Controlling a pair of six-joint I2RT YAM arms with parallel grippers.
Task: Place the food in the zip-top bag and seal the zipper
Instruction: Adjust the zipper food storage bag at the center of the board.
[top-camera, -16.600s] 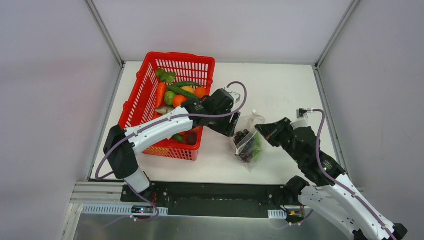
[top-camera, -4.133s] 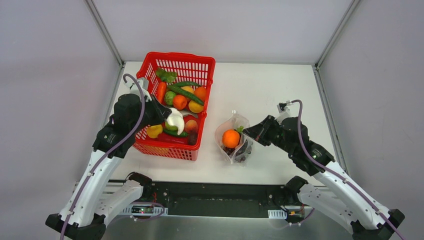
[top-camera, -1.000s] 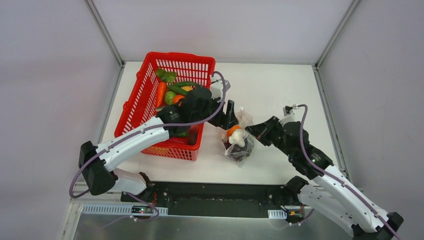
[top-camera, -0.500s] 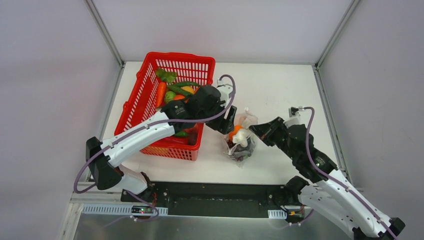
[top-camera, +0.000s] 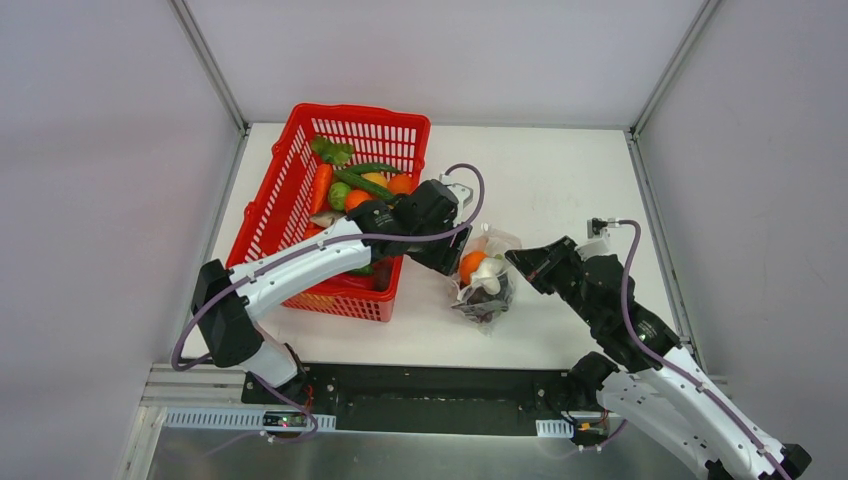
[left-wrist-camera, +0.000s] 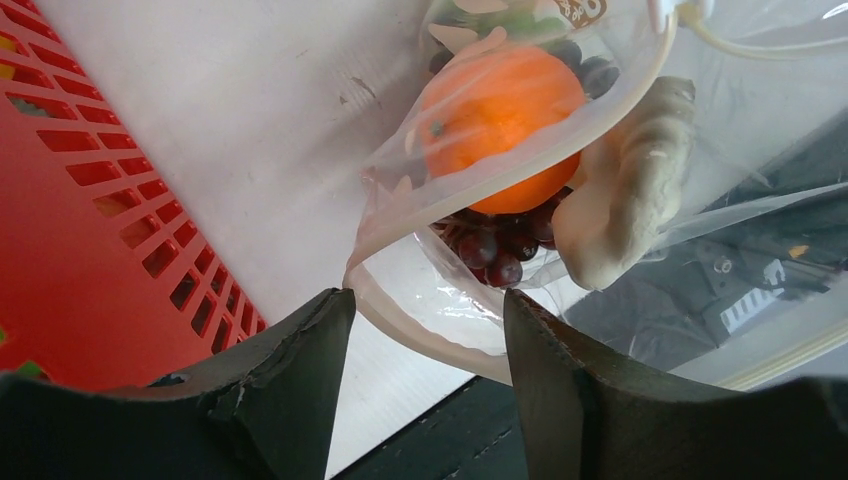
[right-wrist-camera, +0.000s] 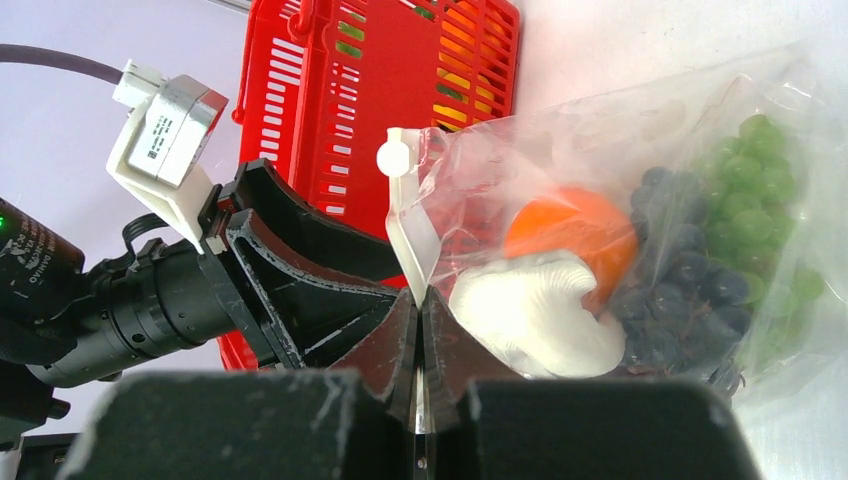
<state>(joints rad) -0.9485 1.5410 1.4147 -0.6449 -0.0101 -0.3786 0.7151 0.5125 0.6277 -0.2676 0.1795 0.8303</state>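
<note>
The clear zip-top bag (top-camera: 485, 285) lies right of the basket. It holds an orange ball (top-camera: 470, 266), white garlic (top-camera: 489, 270), dark grapes (top-camera: 487, 297) and green pieces (right-wrist-camera: 760, 170). My left gripper (top-camera: 452, 255) is open and empty at the bag's left side. In the left wrist view the bag's mouth rim (left-wrist-camera: 430, 335) curves between its fingers (left-wrist-camera: 300, 370), with the orange ball (left-wrist-camera: 500, 100), garlic (left-wrist-camera: 625, 190) and grapes (left-wrist-camera: 495, 250) beyond. My right gripper (top-camera: 520, 262) is shut on the bag's mouth edge, pinching the white zipper strip (right-wrist-camera: 410, 240) just above its own tips (right-wrist-camera: 420, 295).
The red mesh basket (top-camera: 330, 130) stands at the back left with several more toy vegetables, close to the left arm. It also shows in the right wrist view (right-wrist-camera: 400, 60) and the left wrist view (left-wrist-camera: 80, 250). Metal frame posts stand at the table's far corners.
The garlic has dropped from my left gripper into the bag. The left gripper has drawn back a little to the bag's left side. The right gripper has kept its hold on the bag edge.
</note>
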